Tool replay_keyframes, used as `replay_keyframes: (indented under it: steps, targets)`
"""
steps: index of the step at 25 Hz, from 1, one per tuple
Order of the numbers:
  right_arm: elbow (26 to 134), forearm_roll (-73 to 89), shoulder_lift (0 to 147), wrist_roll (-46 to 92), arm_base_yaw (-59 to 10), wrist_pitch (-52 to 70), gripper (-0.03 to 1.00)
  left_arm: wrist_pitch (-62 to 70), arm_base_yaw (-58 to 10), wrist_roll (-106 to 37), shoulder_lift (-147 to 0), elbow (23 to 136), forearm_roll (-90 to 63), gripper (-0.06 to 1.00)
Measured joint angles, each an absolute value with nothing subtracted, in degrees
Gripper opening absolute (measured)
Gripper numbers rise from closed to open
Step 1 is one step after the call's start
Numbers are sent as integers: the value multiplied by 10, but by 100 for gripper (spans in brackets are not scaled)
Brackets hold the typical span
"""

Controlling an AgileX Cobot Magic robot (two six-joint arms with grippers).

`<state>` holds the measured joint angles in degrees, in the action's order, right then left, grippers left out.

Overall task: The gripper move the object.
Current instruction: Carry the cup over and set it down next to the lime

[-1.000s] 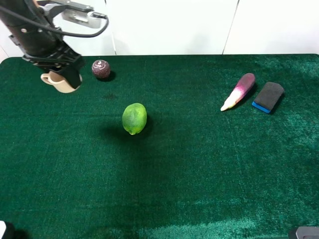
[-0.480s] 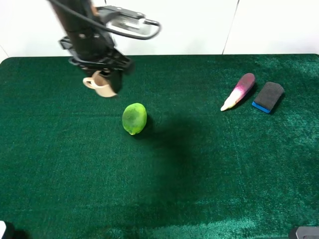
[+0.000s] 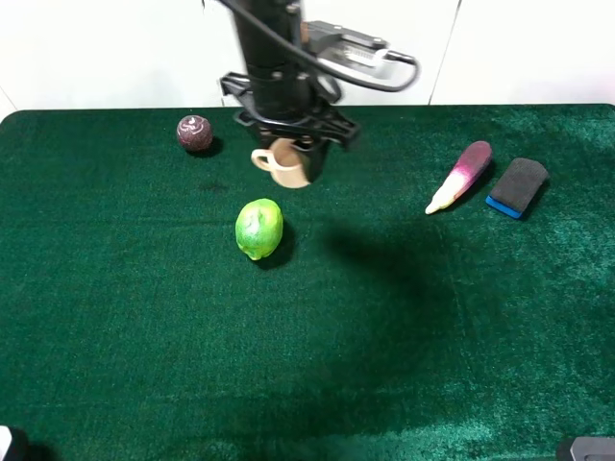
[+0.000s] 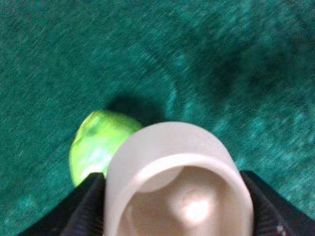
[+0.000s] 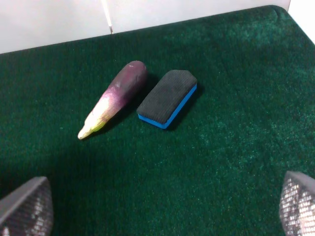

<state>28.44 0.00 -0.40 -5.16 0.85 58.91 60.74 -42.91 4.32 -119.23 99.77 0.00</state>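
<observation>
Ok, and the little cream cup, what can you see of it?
The cup is small and cream, smooth-looking, with a pale orange inside and a little side handle. The black jaws of the left gripper clamp it on both sides, seemingly held clear of the green cloth, behind the green fruit. Nothing else touches it.

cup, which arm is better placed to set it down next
Left. The left gripper is shut on the cup, holding it lifted near the green fruit. The right gripper is open and empty, with only the eggplant and sponge in its view.
</observation>
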Motion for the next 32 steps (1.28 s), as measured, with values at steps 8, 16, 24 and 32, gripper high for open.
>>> replay_keyframes:
  steps: [8,16,24,32]
  targets:
    - [284,0,-4,-52,8,589,69,628,-471,60,-1272,1090,-5,57]
    - [284,0,-4,-52,8,589,69,631,-479,64,-1314,1096,-29,57]
    - [284,0,-4,-52,8,589,69,631,-479,64,-1349,1096,-32,57]
    - [284,4,-4,-52,8,589,69,610,-479,64,-1374,1096,-32,57]
